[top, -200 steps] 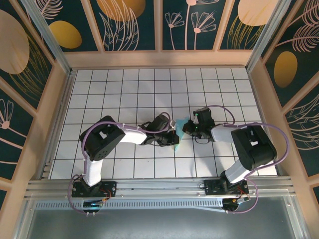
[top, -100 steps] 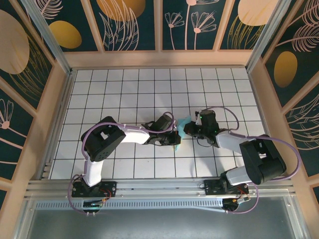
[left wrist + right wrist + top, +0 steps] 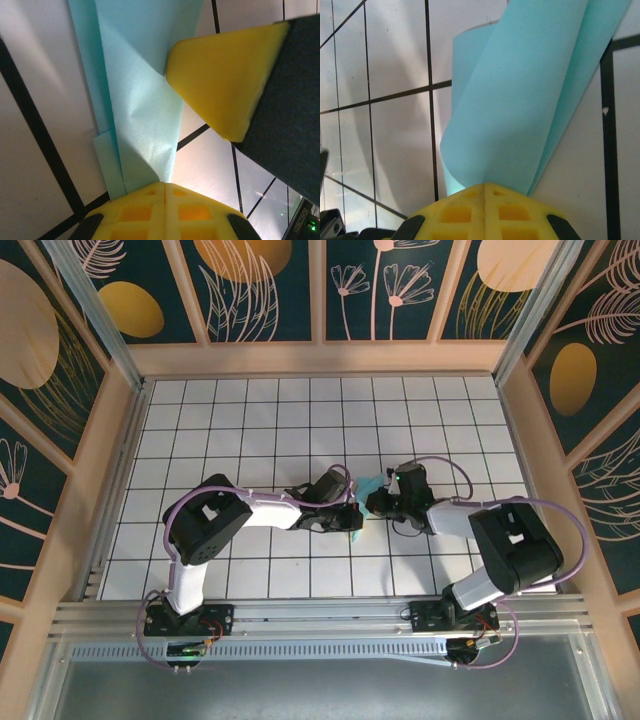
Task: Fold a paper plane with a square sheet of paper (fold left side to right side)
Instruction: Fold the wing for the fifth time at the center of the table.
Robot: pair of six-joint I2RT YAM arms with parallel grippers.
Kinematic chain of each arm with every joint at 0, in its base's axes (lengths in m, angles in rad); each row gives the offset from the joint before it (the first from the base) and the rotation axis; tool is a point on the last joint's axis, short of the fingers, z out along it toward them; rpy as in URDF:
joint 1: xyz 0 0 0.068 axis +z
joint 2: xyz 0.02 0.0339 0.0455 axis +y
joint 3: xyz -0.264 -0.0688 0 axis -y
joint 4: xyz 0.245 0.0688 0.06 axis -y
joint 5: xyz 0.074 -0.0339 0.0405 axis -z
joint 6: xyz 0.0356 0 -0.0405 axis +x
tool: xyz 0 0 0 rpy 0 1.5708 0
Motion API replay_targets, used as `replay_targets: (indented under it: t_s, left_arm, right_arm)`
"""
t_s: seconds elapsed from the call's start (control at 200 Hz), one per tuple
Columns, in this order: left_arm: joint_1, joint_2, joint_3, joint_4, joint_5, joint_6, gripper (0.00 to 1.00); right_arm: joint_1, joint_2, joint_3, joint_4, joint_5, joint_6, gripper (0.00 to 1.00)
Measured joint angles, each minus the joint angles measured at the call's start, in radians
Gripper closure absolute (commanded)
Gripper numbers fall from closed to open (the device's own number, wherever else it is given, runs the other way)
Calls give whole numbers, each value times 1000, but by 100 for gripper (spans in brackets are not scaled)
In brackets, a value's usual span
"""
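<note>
The paper [image 3: 520, 100] meets the closed left fingers [image 3: 132, 212]; right fingers [image 3: 452, 212] pinch it.

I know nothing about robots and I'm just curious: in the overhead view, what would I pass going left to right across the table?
left arm → left gripper → paper → right gripper → right arm

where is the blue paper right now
In the top view the blue paper lies near the middle of the grid table, gripped by the left claw and the right claw from either side.
</note>
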Motion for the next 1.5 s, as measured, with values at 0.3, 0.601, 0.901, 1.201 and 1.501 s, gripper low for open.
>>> replay_targets:
  t_s: [0.3, 0.601, 0.901, 1.201, 1.501]
  left_arm:
    - [0, 0, 3, -6, -5, 10, 100]
    - [0, 0, 3, -5, -21, 15, 100]
    - [0, 2, 3, 2, -27, 18, 100]
    - [0, 2, 2, 6, -30, 18, 100]
    - [0, 2, -1, 12, -31, 18, 100]
  right_arm:
    - [-2, 53, 42, -15, 40, -35, 100]
    - [-27, 68, 63, -29, 35, -54, 100]
    - [-137, 108, 106, -43, -18, -90, 100]
    - [-222, 185, 197, -75, -67, -128, 100]
    - [-294, 199, 292, -113, -63, -154, 100]
